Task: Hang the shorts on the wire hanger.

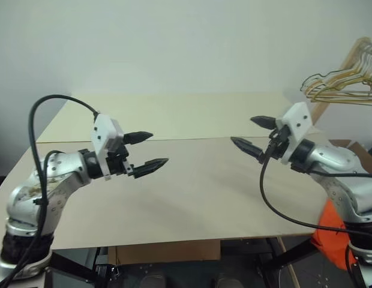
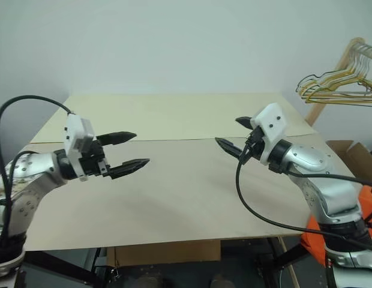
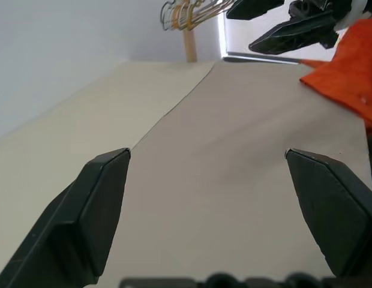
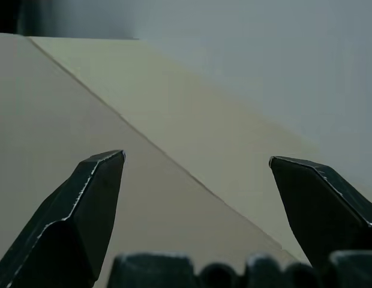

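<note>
The orange shorts (image 1: 330, 237) lie in a heap below the table's right front corner, off the tabletop and partly hidden behind my right arm. They also appear in the left wrist view as orange shorts (image 3: 348, 69) past the table's edge. The wire hanger is in view. My left gripper (image 1: 160, 149) hovers open and empty over the left half of the table, pointing right. Facing it over the right half is my right gripper (image 1: 242, 131), also open with nothing between its fingers.
The pale wooden table (image 1: 192, 198) has a seam running across its middle. A bunch of gold-toned wire hangers (image 1: 348, 81) hangs on a wooden rack at the far right. A cardboard box (image 1: 357, 150) stands by the right edge. A white wall lies behind.
</note>
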You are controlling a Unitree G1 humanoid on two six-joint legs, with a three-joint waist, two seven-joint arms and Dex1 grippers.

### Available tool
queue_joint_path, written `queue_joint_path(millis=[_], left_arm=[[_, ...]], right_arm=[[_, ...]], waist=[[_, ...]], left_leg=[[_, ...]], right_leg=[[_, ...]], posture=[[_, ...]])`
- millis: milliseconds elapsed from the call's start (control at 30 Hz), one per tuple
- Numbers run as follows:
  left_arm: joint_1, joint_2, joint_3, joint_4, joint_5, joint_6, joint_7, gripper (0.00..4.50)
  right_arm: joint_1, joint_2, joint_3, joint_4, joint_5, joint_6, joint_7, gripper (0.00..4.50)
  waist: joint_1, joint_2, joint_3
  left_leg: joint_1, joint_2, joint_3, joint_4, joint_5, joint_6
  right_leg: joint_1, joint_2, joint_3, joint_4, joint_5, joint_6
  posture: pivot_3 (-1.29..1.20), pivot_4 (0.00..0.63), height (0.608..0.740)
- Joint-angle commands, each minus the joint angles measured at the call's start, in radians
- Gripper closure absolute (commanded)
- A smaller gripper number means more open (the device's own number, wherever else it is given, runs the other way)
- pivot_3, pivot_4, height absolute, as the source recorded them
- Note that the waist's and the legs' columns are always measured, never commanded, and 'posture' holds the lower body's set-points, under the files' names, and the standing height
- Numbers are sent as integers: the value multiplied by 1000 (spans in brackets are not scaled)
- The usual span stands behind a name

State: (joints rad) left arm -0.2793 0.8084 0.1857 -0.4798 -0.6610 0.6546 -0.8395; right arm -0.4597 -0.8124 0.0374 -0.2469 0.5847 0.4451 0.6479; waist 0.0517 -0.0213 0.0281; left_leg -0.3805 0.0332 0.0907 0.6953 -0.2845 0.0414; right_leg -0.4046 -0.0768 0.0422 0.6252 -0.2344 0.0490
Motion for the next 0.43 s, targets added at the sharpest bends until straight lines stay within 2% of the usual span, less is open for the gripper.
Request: queue_joint_path(millis=[33,200,433], left_arm=[[35,38,56,-58,-11,-8,-18,0],[55,46,83,-71,-32,18,13,0],[49,46,84,-71,-42,31,8,0]], right_arm=[[-39,4,12,26,-35,-21,102,23],[-48,41,8,47,-89,-30,131,23],[-45,62,-8,51,-138,-31,164,23]], waist=[[21,0,0],[70,0,0],[99,0,0]], left_leg=[[0,0,0,0,0,0],[-4,0,-1,0,0,0],[-5,0,0,0,0,0]], right_leg=[[0,0,-1,0,0,-1],[-3,0,-3,0,-1,-1],[-3,0,-5,0,-1,-1]], posture=[[254,0,740],[273,0,740],[280,0,740]])
